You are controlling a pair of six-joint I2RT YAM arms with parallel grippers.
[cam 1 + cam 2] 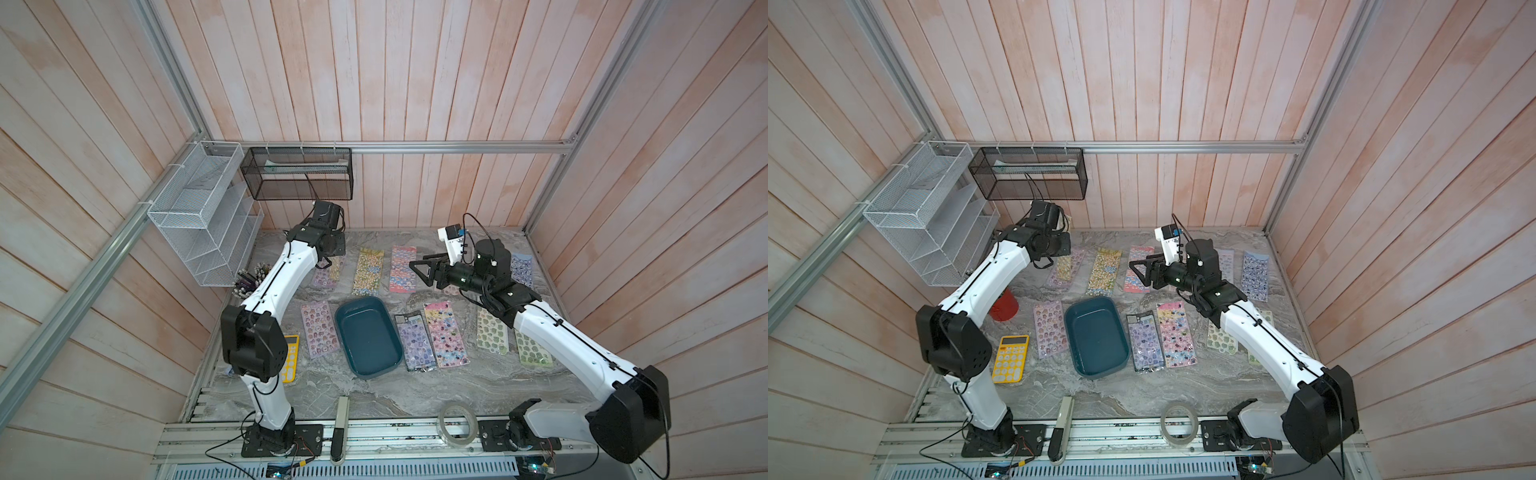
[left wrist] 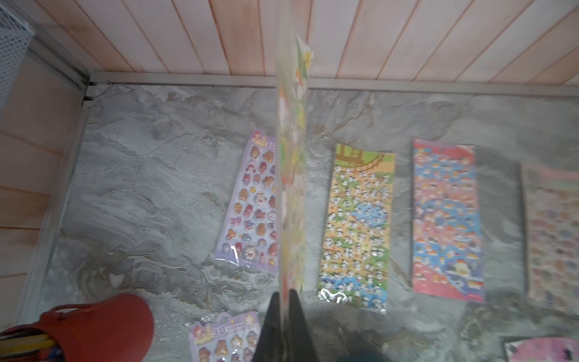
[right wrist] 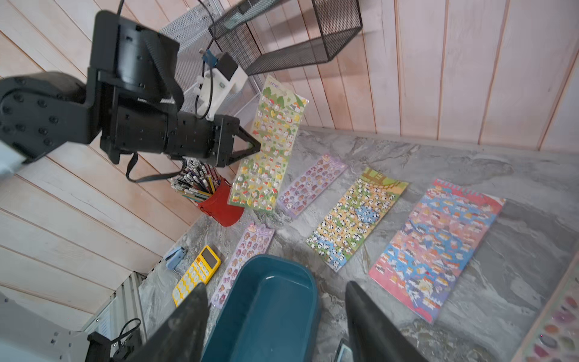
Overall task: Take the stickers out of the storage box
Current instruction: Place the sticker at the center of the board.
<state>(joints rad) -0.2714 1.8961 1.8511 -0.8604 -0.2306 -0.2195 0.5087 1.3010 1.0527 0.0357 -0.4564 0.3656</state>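
The left end effector (image 3: 256,146) is clamped on a green sticker sheet (image 3: 271,150) hanging nearly upright over the table (image 1: 415,386), beyond the empty storage box (image 1: 368,338), while the right end effector (image 1: 419,272) stands apart, empty.

Storage box (image 1: 369,337) at centre of table (image 1: 415,386); stickers (image 1: 403,269) flat in a row behind it, more beside it left and right. Calculator (image 1: 1011,358) left of those, pencil cup (image 1: 1005,309) behind it; tape roll (image 1: 443,420) at front edge
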